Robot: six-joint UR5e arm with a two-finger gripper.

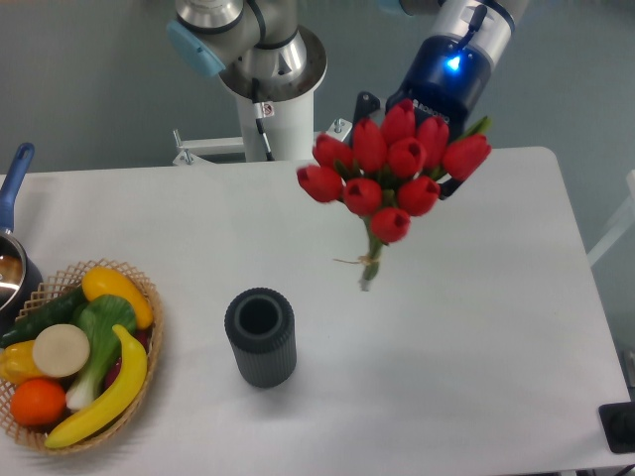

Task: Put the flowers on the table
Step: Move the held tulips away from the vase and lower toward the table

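The flowers, a bunch of red tulip buds on thin green stems tied with twine, hang in the air above the right-centre of the white table. Their stem ends point down and sit well above the tabletop. My gripper is behind the buds and shut on the bunch; the buds hide most of its fingers. Down to the left, apart from the stems, the dark grey ribbed vase stands upright and empty.
A wicker basket of fruit and vegetables sits at the front left. A pot with a blue handle shows at the left edge. The robot's base rises behind the table's back edge.
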